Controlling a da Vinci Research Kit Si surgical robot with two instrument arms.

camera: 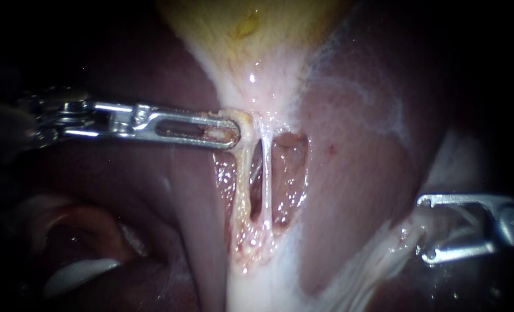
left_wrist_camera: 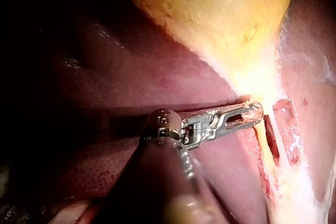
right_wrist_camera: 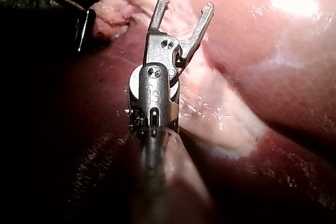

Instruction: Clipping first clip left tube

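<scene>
Step in hand: approach, no clip on yet.

- Left instrument (camera: 229, 132), slotted steel jaws, seems clenched on pale neck tissue (camera: 246, 120) under the yellow gallbladder (camera: 251, 34).
- Left tube (camera: 244, 185), a yellowish strand, stands bare at centre. The thin white right tube (camera: 266, 179) is just beside it at 3 o'clock.
- Right instrument (camera: 425, 229), hook-tipped jaws released, gripping nothing, sits well apart at 4 o'clock over the dark red liver (camera: 355, 162).

Next move: carry the open jaws across and straddle the left tube alone.

Hard to see: clip loaded or not, can't make out. Tube's far side hidden.

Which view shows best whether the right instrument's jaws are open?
The right wrist view: the right instrument fills the middle, both jaws spread with a clear gap, nothing gripped. The endoscope view shows it open too, but at the edge. The left wrist view does not show it.
</scene>
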